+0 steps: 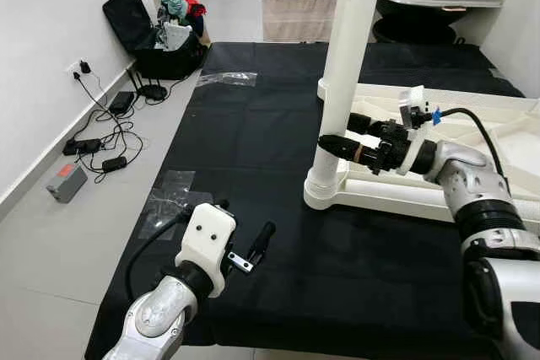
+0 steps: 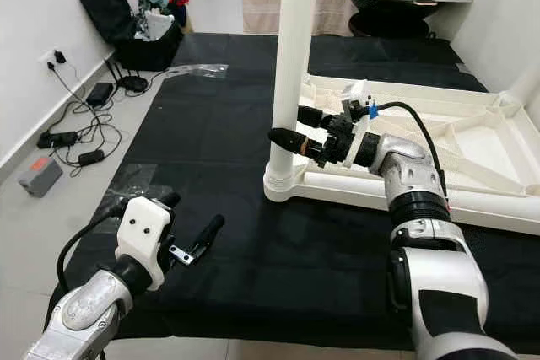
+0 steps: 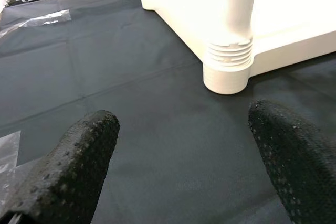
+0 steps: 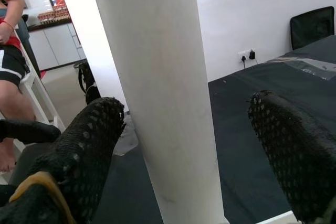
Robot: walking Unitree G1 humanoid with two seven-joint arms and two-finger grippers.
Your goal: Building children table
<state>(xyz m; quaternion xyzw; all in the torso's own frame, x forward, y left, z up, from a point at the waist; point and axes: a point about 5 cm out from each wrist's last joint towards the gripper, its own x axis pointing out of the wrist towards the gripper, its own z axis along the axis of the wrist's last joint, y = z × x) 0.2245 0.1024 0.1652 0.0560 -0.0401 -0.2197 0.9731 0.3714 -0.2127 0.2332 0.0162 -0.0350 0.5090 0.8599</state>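
Low on the left, the left tool [image 1: 253,252] hovers open and empty over the black-covered table. Further right, one tall white plastic table leg [image 1: 348,73] stands in the overturned white plastic tabletop [image 1: 472,111]'s corner socket, the right tool [image 1: 337,134] spread around it, seemingly ungripped. Other legs probably remain.

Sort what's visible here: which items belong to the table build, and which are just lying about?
Part of the job:
- upright white plastic table leg, straddled by the open right gripper
- upturned cream plastic tabletop on the black-covered table
- open left gripper, hovering over the covered table

Lying about:
- black open bag
- tangled black cables
- clear plastic wrappers
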